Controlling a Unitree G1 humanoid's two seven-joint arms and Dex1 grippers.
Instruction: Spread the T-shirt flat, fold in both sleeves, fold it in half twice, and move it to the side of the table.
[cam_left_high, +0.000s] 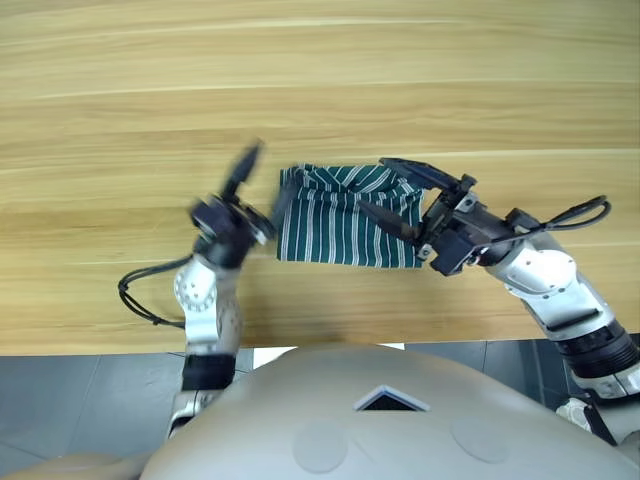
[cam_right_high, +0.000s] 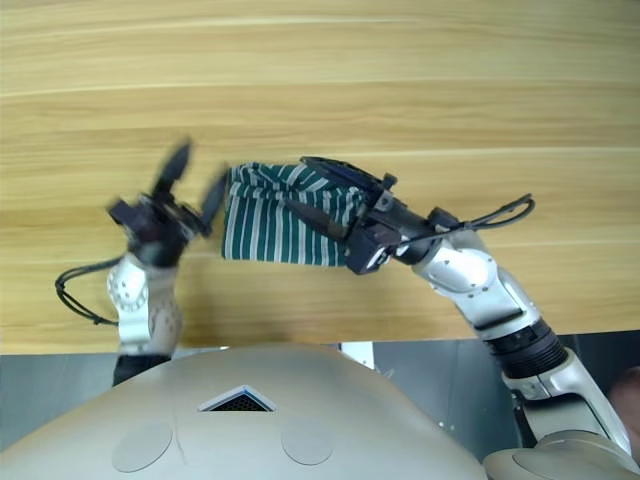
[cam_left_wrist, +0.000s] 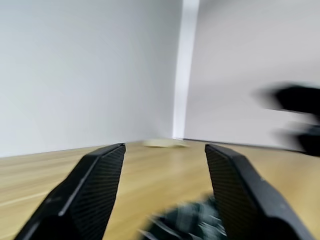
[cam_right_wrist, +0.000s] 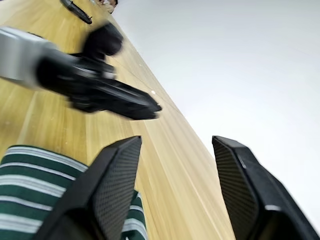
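The wooden table (cam_left_high: 320, 80) carries the green-and-white striped T-shirt (cam_left_high: 340, 228), folded into a small rectangle near the front edge. The right gripper (cam_left_high: 374, 184) hangs over its right side, jaws open and empty. The left gripper (cam_left_high: 266, 178), jaws also open, is just beside its left edge.

We worked in what looked like a plain lab or test room: a long pale wooden table (cam_left_high: 320, 70), blank white walls (cam_left_wrist: 75, 65) and dark grey floor tiles (cam_left_high: 70, 400).
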